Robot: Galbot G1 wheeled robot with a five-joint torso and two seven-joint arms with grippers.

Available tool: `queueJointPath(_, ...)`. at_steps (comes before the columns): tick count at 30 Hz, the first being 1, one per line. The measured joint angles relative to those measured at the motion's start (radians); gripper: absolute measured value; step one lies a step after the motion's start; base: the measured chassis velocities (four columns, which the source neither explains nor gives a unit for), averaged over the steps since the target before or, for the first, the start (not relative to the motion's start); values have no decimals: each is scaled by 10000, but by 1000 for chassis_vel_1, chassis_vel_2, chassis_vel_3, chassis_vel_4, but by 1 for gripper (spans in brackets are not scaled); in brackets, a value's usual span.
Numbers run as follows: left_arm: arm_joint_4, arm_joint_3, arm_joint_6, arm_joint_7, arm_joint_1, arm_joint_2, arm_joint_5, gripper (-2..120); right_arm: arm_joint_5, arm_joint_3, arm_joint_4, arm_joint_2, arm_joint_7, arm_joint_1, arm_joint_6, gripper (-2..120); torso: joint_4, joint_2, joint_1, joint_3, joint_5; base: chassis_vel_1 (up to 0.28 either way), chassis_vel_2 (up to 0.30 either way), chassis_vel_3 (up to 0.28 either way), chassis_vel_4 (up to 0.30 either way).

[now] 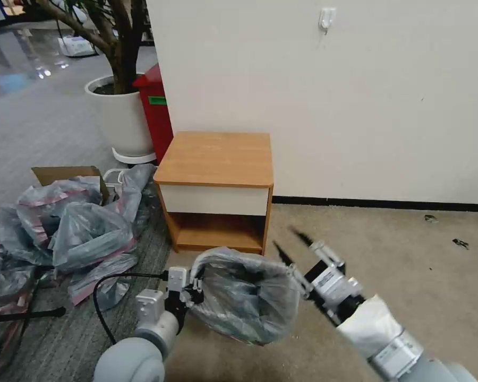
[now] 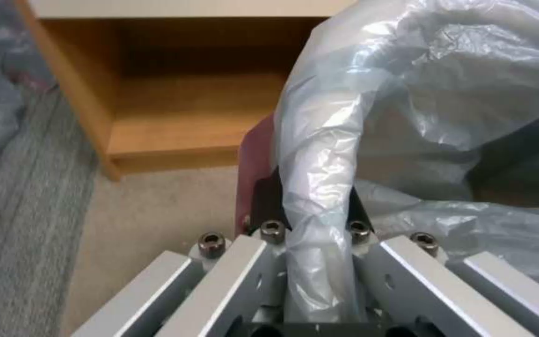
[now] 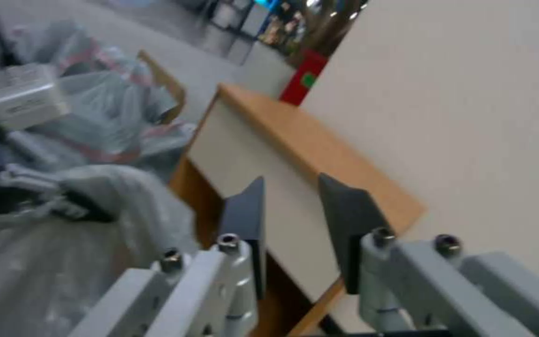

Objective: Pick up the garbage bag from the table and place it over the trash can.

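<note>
- The garbage bag is hanging open in the air, low in front of the table and off its top, with its mouth facing me.
- The left gripper is pinching the bag's rim at the bag's left side; in the left wrist view a twisted rope of grey plastic is running straight down between its closed fingers.
- The right gripper is hovering just beside the bag's right rim, its two dark fingers parted and holding nothing.
- So the bag's mouth is stretching across from left to right between the two arms, held on one side only; the free rim is lying nearest the right gripper.
- The trash can is probably sitting under the draped bag, though I cannot make it out.
- A heap of other bags is lying on the floor to the left.
</note>
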Motion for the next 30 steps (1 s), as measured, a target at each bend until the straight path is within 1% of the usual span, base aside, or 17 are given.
queueJointPath(2,-8,340,-8,52,34,-52,641,2,34,-392,-140,-220,-54,15,-551,13,0,0,1,0,0,0,0,0,0)
queueJointPath(3,-8,340,-8,52,34,-52,641,2,34,-392,-140,-220,-54,15,-551,13,0,0,1,0,0,0,0,0,0)
queueJointPath(5,47,645,-123,130,68,-113,1320,2,137,-807,-438,-385,-99,48,-1158,2,-1,0,0,0,-1,0,0,0,0)
queueJointPath(6,73,700,-167,153,73,-125,1483,2,157,-897,-545,-414,-130,80,-1299,0,-1,0,0,0,0,0,0,0,0)
queueJointPath(7,73,700,-167,153,73,-125,1483,2,157,-897,-545,-414,-130,80,-1299,0,-1,0,0,0,0,0,0,0,0)
queueJointPath(9,106,870,-234,226,86,-136,1835,2,209,-1269,-993,-477,-216,318,-1847,0,0,0,0,0,1,0,0,0,0)
queueJointPath(11,106,928,-254,280,86,-136,1950,2,220,-1383,-1107,-483,-233,412,-2030,0,0,0,0,0,0,0,0,0,0)
queueJointPath(12,109,1026,-372,418,89,-141,2365,2,222,-1684,-1430,-491,-267,675,-2503,0,-1,0,1,0,0,0,0,0,0)
queueJointPath(13,109,1026,-372,418,89,-141,2365,2,222,-1684,-1430,-491,-267,675,-2503,0,-1,0,1,0,0,0,0,0,0)
queueJointPath(15,153,1153,-558,512,94,-149,2976,2,122,-2088,-1911,-449,-285,1102,-3004,0,-1,0,0,0,0,0,0,0,0)
queueJointPath(17,158,1295,-604,544,128,-178,3154,2,-17,-2354,-2296,-376,-313,1481,-3314,0,1,0,0,0,0,0,0,0,0)
queueJointPath(18,158,1295,-604,544,128,-178,3154,2,-17,-2354,-2296,-376,-313,1481,-3314,0,1,0,0,0,0,0,0,0,0)
queueJointPath(22,173,1515,-663,554,217,-234,3378,2,-233,-2820,-2969,-231,-366,2224,-3805,0,1,0,0,0,0,0,0,0,0)
queueJointPath(27,176,1644,-670,555,240,-291,3425,2,-441,-3073,-3472,-71,-469,2569,-3942,0,0,0,0,0,-1,0,0,0,0)
queueJointPath(30,155,1818,-670,545,258,-321,3425,2,-704,-3314,-4091,205,-507,2828,-3974,0,0,0,1,0,-1,0,0,0,0)
